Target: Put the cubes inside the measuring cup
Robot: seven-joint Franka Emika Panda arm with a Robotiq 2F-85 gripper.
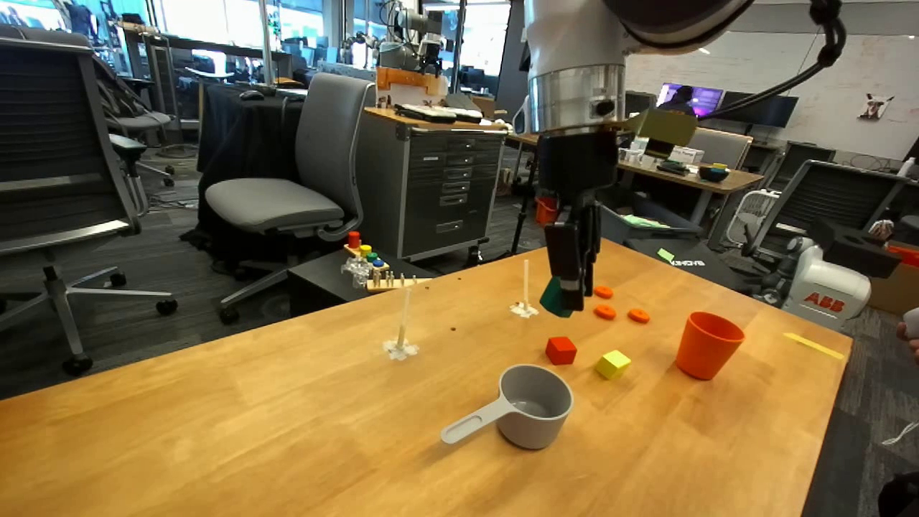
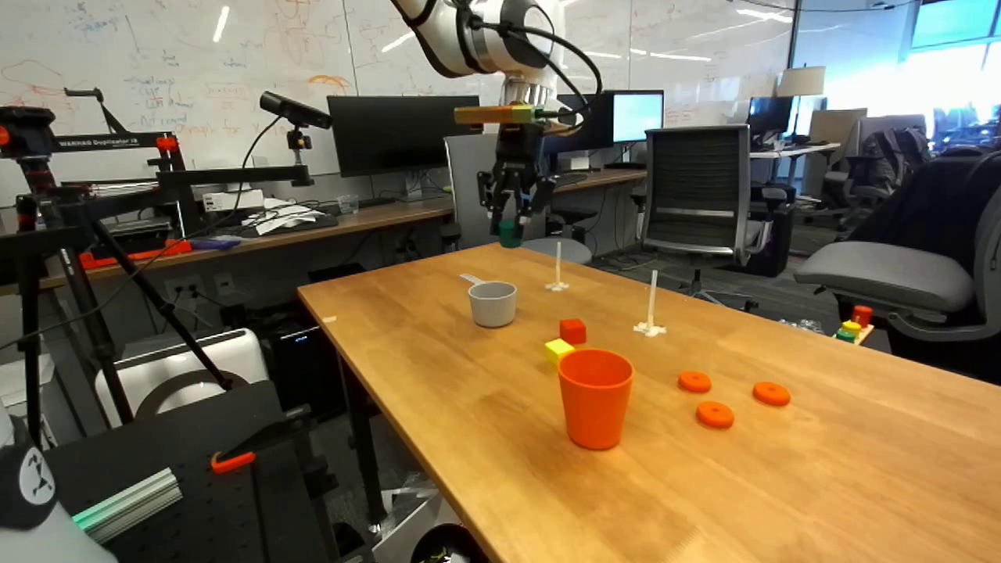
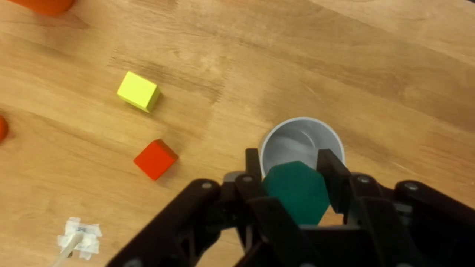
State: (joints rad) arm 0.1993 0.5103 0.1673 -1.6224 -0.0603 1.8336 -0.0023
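A wooden table (image 3: 207, 44) fills the background of the wrist view. The gripper (image 3: 290, 157) is clamped on a dark green block (image 3: 297, 193), its jaws apart only by the block's width. In this view the block hides part of the grey measuring cup (image 3: 293, 144), which stands mouth up; the red cube (image 3: 154, 159) and yellow-green cube (image 3: 137, 91) lie outside it, on the table.

In an exterior view, office chairs (image 1: 269, 205) stand behind the table, and the gripper hangs above it. A white arm (image 1: 826, 280) reads "ABB", a black panel (image 1: 700, 276) "KINOVA".

In an exterior view, a black bar (image 2: 105, 142) carries "WANHAO Duplicator"; handwriting on the whiteboard (image 2: 235, 62) is too faint to read. Both cubes lie between the measuring cup and an orange cup (image 2: 596, 403).
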